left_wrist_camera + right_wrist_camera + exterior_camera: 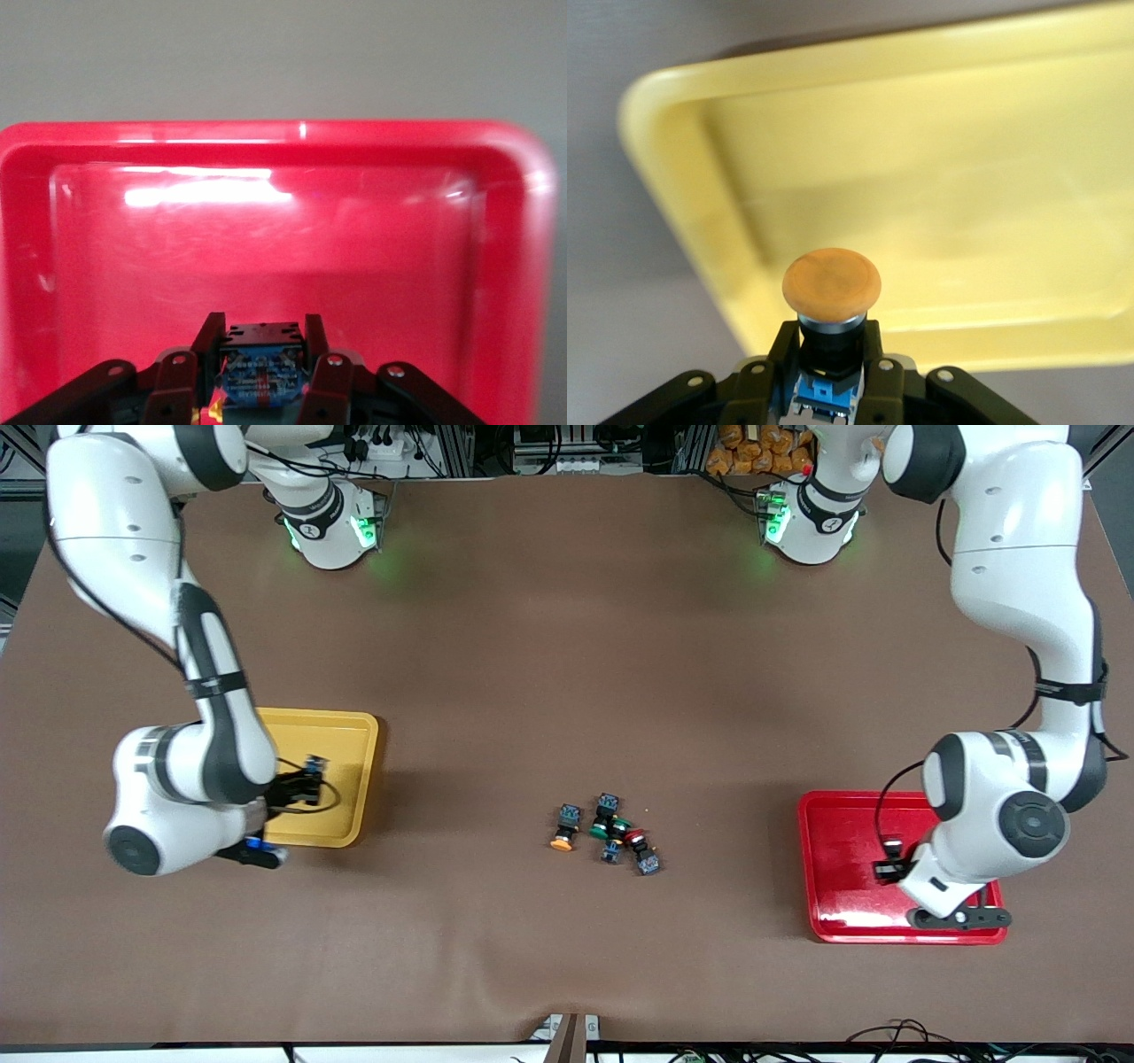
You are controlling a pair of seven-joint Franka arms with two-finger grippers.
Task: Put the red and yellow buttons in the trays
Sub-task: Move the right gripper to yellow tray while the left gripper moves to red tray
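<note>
My right gripper [301, 784] hangs over the yellow tray [347, 731], shut on a yellow button [831, 283]. In the right wrist view the orange-yellow cap points at the tray [966, 204], near its rim. My left gripper [889, 864] is low over the red tray [842, 908], shut on a button [263, 372]. Only its black body and blue end show above the red tray floor [266, 230]; its cap is hidden. Mid-table lie a loose yellow button [563, 829] and a red button [641, 852].
A green-capped switch [606, 818] and a further small switch [611, 851] lie packed in with the two loose buttons. Brown cloth covers the table. The trays sit at opposite ends, each under its arm's gripper.
</note>
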